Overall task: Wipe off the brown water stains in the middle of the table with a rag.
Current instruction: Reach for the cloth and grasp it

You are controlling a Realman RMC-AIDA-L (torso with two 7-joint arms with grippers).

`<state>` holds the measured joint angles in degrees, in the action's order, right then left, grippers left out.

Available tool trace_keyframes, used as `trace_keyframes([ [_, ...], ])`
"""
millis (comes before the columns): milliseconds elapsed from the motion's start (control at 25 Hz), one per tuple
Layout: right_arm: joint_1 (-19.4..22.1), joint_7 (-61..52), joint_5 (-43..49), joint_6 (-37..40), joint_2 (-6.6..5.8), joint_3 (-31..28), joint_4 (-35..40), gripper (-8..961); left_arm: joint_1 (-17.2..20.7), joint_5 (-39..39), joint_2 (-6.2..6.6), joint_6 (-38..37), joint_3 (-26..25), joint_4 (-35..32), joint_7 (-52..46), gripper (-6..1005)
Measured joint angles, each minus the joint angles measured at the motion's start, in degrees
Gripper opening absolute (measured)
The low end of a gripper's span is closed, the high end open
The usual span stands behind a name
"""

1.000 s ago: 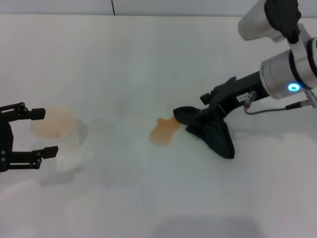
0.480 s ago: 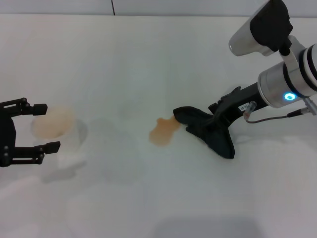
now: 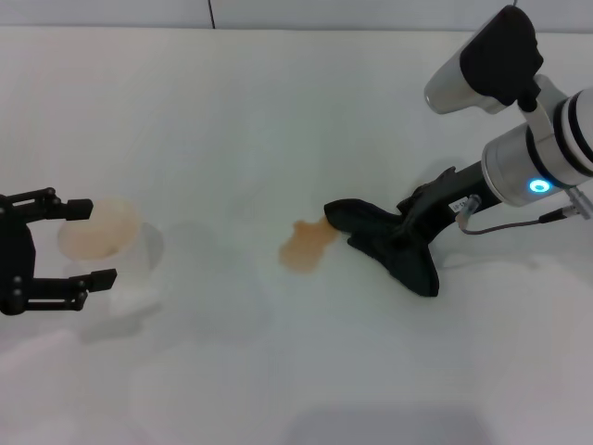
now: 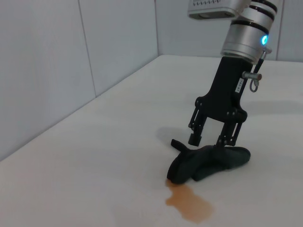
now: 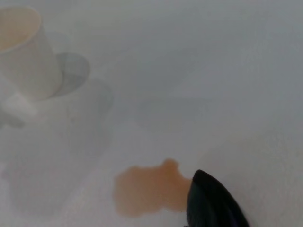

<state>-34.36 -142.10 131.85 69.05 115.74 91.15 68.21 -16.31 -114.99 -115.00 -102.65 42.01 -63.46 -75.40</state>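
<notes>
The brown water stain (image 3: 306, 246) lies mid-table (image 3: 278, 111), an orange-brown lobed blot; it also shows in the left wrist view (image 4: 189, 204) and the right wrist view (image 5: 147, 189). The black rag (image 3: 394, 248) lies crumpled just right of it, its tip touching the blot's edge. My right gripper (image 3: 400, 234) stands over the rag. The left wrist view shows this gripper (image 4: 209, 140) open, one fingertip on the rag (image 4: 210, 163), the other just above it. A corner of the rag (image 5: 213, 203) shows in the right wrist view. My left gripper (image 3: 93, 243) is open at the left edge.
A white paper cup (image 3: 100, 234) with a tan inside stands between my left gripper's fingers, well left of the stain; it also shows in the right wrist view (image 5: 26, 52). A grey wall (image 4: 57, 71) runs behind the table's far edge.
My right arm has tilted more upright and its gripper has come down, while the rag and stain stay put. My left gripper has shifted slightly by the cup.
</notes>
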Motion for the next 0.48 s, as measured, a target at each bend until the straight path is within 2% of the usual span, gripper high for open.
trace_keyframes([
  [480, 0.0, -0.2, 0.0, -0.9, 0.02, 0.9, -1.0, 549, -0.2, -0.1, -0.13, 1.3, 0.0, 0.0, 0.1, 861],
])
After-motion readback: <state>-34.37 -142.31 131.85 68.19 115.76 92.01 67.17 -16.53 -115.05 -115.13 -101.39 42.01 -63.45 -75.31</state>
